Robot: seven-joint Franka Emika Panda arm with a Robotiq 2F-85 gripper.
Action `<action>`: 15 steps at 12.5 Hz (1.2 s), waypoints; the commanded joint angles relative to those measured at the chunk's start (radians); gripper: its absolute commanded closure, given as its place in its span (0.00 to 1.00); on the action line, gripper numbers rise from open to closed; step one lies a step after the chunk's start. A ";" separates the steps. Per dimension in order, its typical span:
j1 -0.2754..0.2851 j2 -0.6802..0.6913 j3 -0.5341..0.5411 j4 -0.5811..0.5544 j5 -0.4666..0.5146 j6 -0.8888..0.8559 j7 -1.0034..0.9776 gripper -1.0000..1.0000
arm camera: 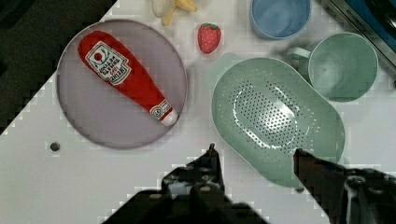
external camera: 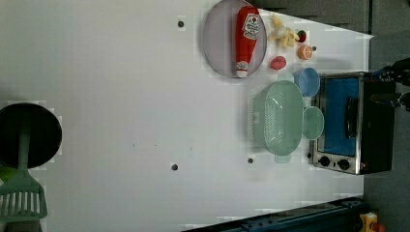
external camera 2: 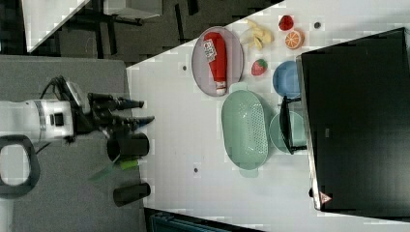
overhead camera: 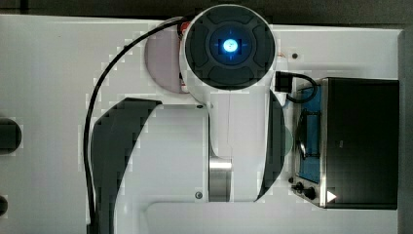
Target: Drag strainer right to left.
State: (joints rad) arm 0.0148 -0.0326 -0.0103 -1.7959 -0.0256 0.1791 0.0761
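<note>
The strainer [arm camera: 275, 116] is a large pale mint-green oval colander with a hole-dotted bottom. It rests on the white table right beside the toaster oven, also seen as the strainer [external camera: 279, 118] in the left view and the strainer [external camera 2: 245, 129] in the right view. My gripper [arm camera: 256, 153] hangs well above it, open, with nothing between its black fingers [arm camera: 211, 161]. In the right view the gripper [external camera 2: 143, 111] is far off at the right view's left, apart from the strainer.
A green mug [arm camera: 343, 65] and a blue bowl [arm camera: 280, 16] stand close beside the strainer, and the toaster oven [external camera 2: 355, 121] is behind them. A purple plate [arm camera: 93, 116] carries a ketchup bottle [arm camera: 126, 77]; a toy strawberry [arm camera: 208, 38] lies nearby. The white table [external camera: 121, 87] stretches toward the left view's left.
</note>
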 commanded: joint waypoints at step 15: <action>-0.004 0.041 -0.033 -0.655 -0.023 0.669 0.490 0.00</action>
State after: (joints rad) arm -0.0028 0.0833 -0.0545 -2.5000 -0.0372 0.8237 0.4475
